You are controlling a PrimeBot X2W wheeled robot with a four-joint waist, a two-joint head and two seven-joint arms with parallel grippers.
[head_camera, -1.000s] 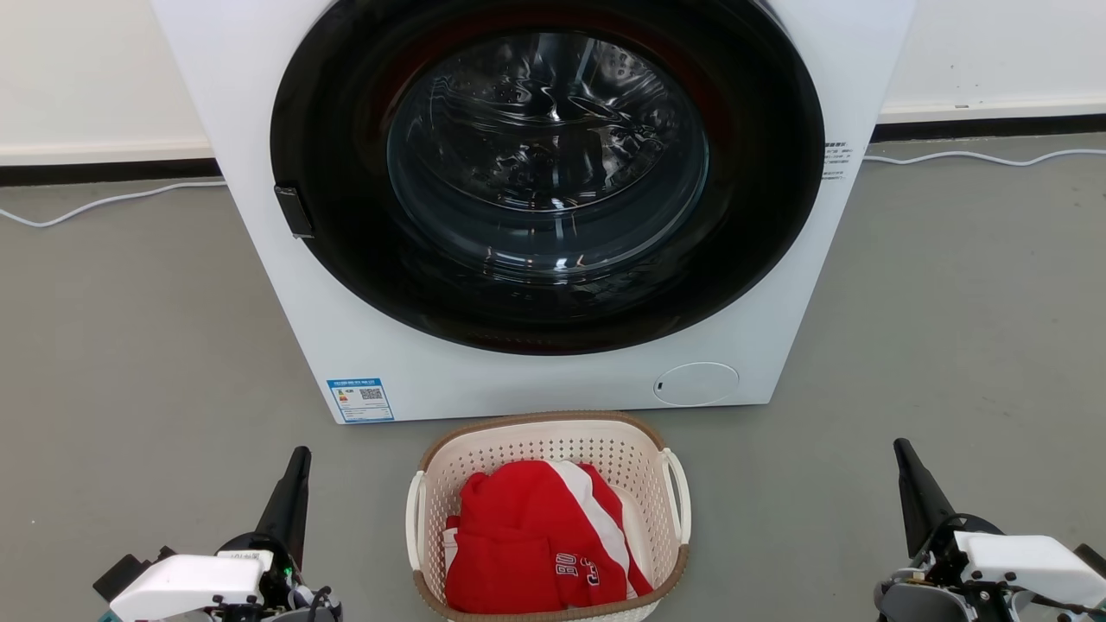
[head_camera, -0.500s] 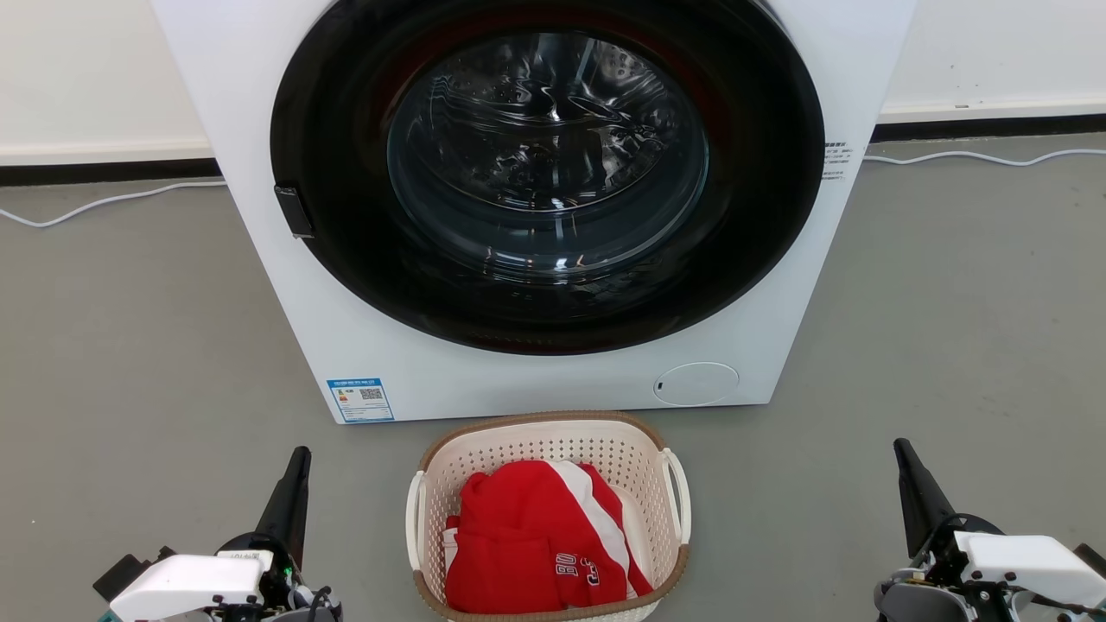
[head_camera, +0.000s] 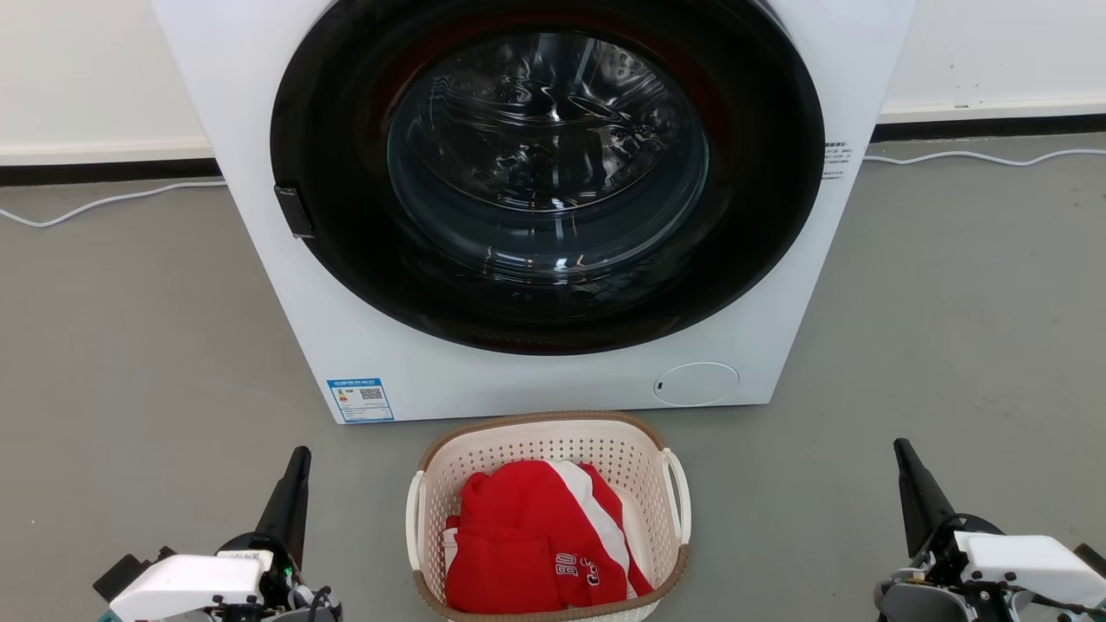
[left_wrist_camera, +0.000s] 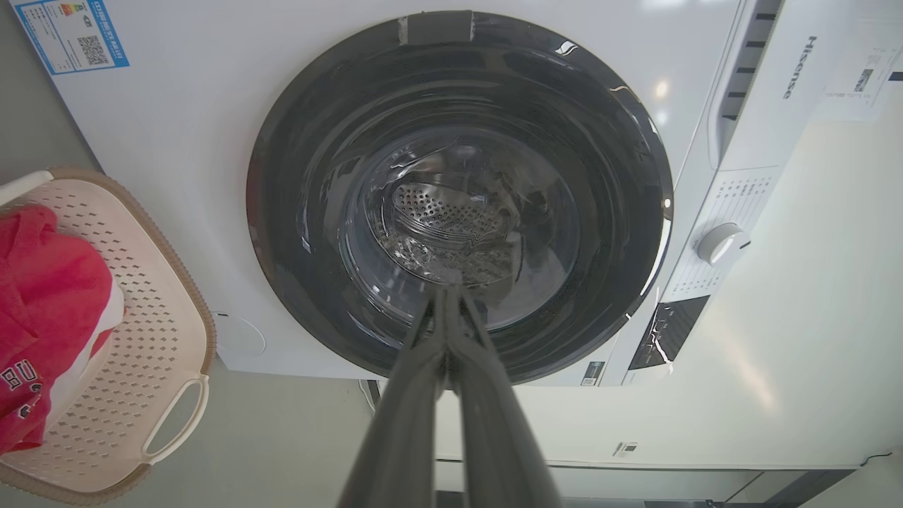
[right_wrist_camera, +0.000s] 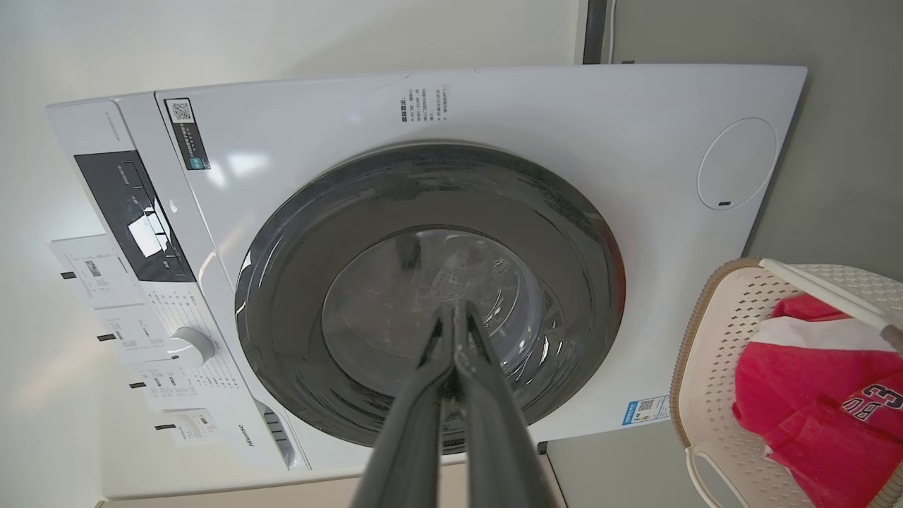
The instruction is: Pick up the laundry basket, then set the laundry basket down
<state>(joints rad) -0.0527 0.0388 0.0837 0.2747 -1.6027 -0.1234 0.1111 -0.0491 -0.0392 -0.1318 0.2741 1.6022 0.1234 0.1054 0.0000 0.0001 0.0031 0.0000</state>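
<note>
Cream-white perforated plastic laundry basket with a brown woven-look rim sits on the grey floor between my left gripper and right gripper. Its near edge is cut off at the bottom of the head view, and a red and white garment hides its base. Both grippers stand well apart from its handles, fingers pressed together, empty. Nothing has shifted in the last second. I see open floor on either side. The white front-loading washing machine stands just behind.

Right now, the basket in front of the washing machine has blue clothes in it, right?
Not blue. The head view shows the clothes in the laundry basket are red with white. The basket does sit in front of the washing machine.
</note>
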